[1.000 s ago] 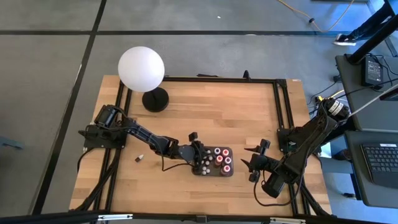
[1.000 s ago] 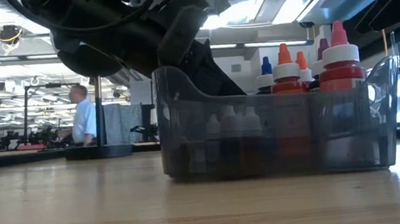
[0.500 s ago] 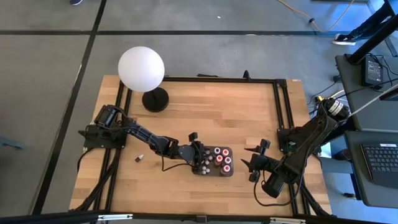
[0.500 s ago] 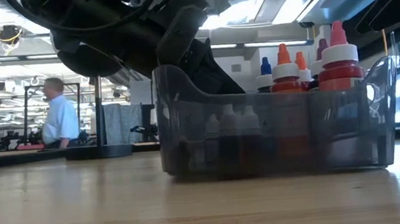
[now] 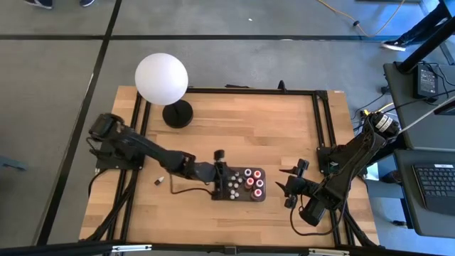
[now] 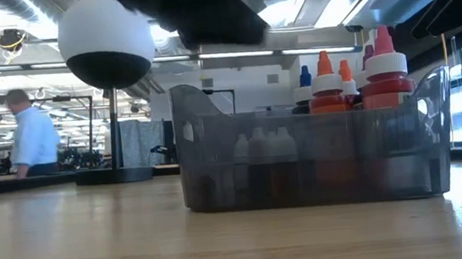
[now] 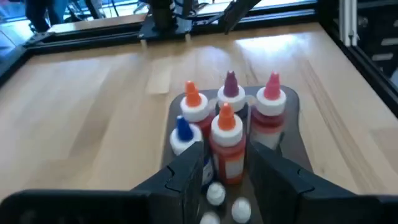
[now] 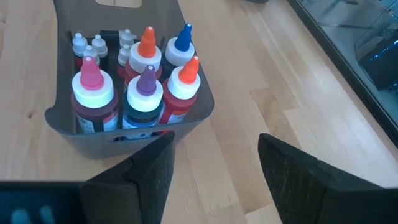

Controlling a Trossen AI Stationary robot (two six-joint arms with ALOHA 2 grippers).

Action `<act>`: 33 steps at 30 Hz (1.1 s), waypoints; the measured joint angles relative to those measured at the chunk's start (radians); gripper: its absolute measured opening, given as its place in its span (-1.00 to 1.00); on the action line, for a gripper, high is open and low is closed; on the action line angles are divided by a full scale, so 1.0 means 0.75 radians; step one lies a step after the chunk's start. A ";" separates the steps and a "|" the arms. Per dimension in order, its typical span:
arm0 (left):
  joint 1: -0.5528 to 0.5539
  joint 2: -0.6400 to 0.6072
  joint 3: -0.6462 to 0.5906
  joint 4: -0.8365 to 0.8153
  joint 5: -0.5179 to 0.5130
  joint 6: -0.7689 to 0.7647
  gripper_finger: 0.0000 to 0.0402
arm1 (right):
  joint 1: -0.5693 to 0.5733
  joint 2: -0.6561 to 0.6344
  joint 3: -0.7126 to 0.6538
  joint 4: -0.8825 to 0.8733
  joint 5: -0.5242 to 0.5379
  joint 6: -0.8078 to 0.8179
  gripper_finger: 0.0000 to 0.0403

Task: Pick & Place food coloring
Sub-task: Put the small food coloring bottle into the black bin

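Tray (image 8: 193, 115) holds five big food coloring bottles (image 8: 146, 93), several small; left hand (image 7: 227, 163) parted, empty

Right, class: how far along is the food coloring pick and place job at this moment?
Done: nearly all the food coloring bottles stand in the grey tray. In hand: nothing; the left tool hovers over the tray, open and empty. The right tool waits beside the tray, open. Left: one small bottle lies on the table, apart from the tray.
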 joint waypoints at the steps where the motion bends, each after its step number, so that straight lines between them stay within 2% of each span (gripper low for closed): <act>1: -0.008 -0.046 0.004 -0.077 -0.007 0.002 -0.39 | -0.001 0.000 0.000 0.000 -0.004 0.000 0.15; 3: -0.019 -0.152 0.008 -0.270 -0.021 -0.022 -0.39 | 0.000 0.000 0.000 0.000 -0.008 0.001 0.15; 5: -0.026 -0.255 0.010 -0.526 -0.021 -0.140 -0.39 | 0.000 0.000 0.000 0.000 -0.009 0.001 0.15; 9: -0.024 -0.432 0.010 -1.106 0.044 -0.625 -0.40 | 0.000 0.000 0.000 0.001 -0.009 0.001 0.15; 13: -0.024 -0.475 0.008 -1.672 0.153 -1.056 -0.39 | 0.000 0.000 0.000 0.001 -0.001 0.000 0.15; 16: -0.022 -0.454 -0.004 -1.937 0.288 -1.265 -0.39 | 0.000 0.000 0.000 0.001 0.000 -0.001 0.15; 18: -0.021 -0.435 -0.043 -1.993 0.391 -1.323 -0.40 | 0.000 0.000 0.000 0.000 0.001 0.001 0.15; 23: -0.021 -0.379 -0.140 -1.971 0.579 -1.414 -0.41 | 0.000 0.000 0.000 0.001 0.001 0.001 0.15; 29: -0.019 -0.323 -0.206 -1.940 0.635 -1.462 -0.34 | -0.001 0.000 0.000 0.001 0.002 0.001 0.15; 33: 0.000 -0.297 -0.232 -1.853 0.654 -1.463 -0.19 | 0.000 0.000 0.000 0.001 0.002 0.002 0.15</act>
